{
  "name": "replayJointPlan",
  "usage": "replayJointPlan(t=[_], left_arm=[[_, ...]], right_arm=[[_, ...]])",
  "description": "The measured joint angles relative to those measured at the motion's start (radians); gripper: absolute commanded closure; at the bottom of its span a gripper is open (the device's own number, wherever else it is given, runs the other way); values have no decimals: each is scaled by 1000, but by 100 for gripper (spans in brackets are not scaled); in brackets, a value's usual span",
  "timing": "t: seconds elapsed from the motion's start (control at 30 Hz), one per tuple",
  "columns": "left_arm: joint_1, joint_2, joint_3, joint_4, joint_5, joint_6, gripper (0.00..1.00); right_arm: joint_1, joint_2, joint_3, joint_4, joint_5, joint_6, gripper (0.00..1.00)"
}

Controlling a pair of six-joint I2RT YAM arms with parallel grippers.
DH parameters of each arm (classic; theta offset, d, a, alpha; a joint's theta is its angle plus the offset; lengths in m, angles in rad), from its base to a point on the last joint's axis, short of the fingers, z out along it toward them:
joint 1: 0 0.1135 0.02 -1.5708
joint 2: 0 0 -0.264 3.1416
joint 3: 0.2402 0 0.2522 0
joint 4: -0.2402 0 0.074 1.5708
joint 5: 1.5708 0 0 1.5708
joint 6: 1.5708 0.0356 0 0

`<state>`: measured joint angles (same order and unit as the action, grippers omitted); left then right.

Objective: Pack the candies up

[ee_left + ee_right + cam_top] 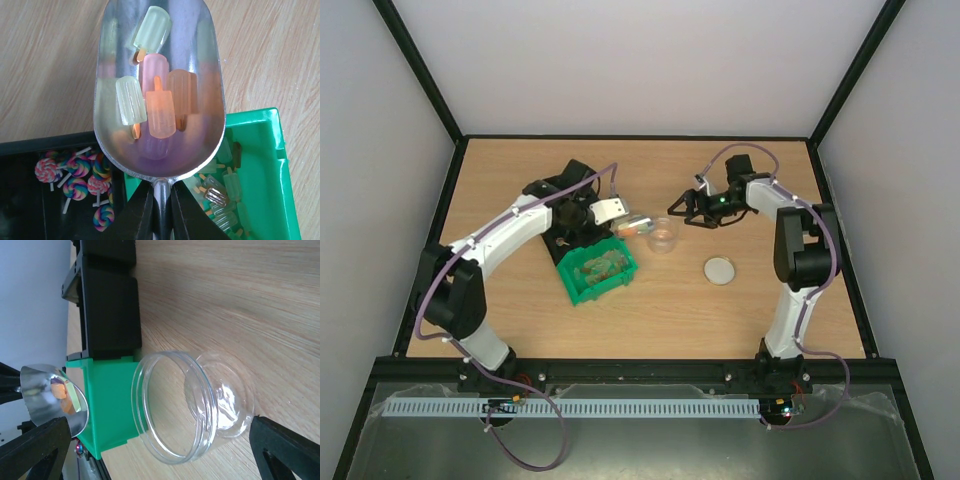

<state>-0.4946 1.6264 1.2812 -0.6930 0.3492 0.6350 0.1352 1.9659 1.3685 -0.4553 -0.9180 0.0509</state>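
Note:
My left gripper (161, 202) is shut on the handle of a metal scoop (205, 55). The scoop holds several popsicle-shaped candies (160, 112) in pale yellow, pink and orange. In the top view the scoop (610, 210) is held level above the table, its candies (636, 227) just left of a small clear plastic cup (663, 236). My right gripper (686, 212) is open beside the cup. In the right wrist view the empty cup (190, 405) sits between and ahead of my spread fingers (35, 450), with the scoop (52, 400) at the left edge.
A green bin (620, 283) holds more popsicle candies (220, 195). A black bin (20, 200) next to it holds swirl lollipops (75, 175). A round white lid (720, 270) lies on the table to the right of the green bin.

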Motion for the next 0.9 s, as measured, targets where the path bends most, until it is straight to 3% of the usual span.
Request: replayJointPlan(t=[0.9], left_arm=[[-40, 139, 211, -174, -108, 48, 98]], right_arm=[[55, 23, -17, 117, -94, 109, 2]])
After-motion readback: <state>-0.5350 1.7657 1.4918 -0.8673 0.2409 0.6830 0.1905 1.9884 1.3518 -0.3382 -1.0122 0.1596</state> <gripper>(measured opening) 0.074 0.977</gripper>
